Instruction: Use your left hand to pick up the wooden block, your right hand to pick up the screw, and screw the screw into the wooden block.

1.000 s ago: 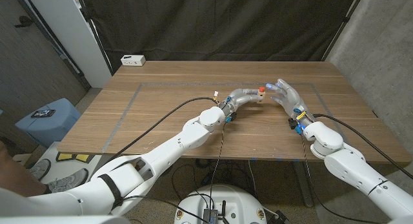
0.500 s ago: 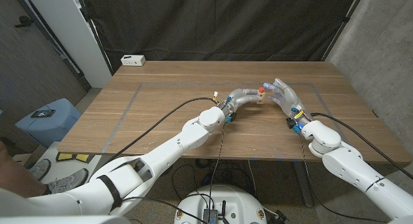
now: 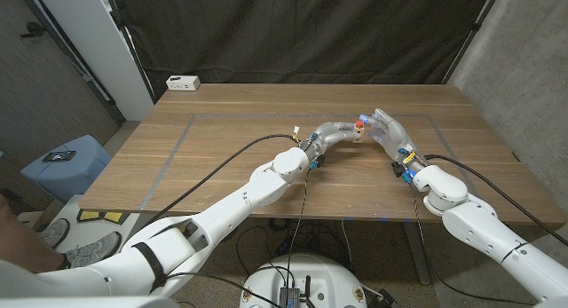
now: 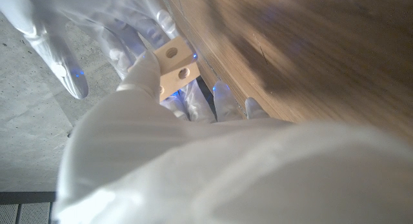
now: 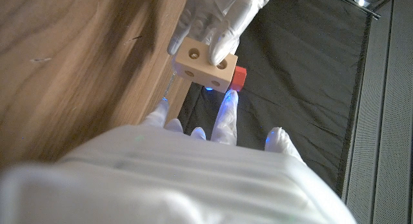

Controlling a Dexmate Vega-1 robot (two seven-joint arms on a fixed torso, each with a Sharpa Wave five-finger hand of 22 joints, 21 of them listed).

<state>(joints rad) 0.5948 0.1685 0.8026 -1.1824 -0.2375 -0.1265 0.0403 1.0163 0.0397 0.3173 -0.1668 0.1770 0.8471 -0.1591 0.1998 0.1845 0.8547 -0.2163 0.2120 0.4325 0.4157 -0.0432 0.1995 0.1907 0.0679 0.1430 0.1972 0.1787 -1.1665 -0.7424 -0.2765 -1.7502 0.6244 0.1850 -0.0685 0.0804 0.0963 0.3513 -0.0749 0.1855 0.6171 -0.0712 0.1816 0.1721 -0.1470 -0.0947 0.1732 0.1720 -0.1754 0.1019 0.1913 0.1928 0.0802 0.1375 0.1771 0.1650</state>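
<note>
The small wooden block [image 3: 354, 137] with round holes is held off the table by my left hand [image 3: 333, 130], whose fingers wrap its top in the right wrist view [image 5: 213, 17]. The block [image 4: 174, 61] also shows past my left thumb. A screw with a red head [image 3: 358, 124] sticks out of the block's side [image 5: 238, 77]. My right hand [image 3: 385, 129] is against the block, its fingertips [image 5: 228, 101] at the red head. The screw's shaft is hidden in the block [image 5: 202, 62].
The wooden table [image 3: 231, 157] has a taped rectangle outline. A white power strip [image 3: 183, 82] lies at the far left corner. Cables run along both arms. A dark curtain hangs behind the table.
My right wrist has shifted slightly toward the block and its fingers have moved in to the red screw head. The left hand and block have stayed put.
</note>
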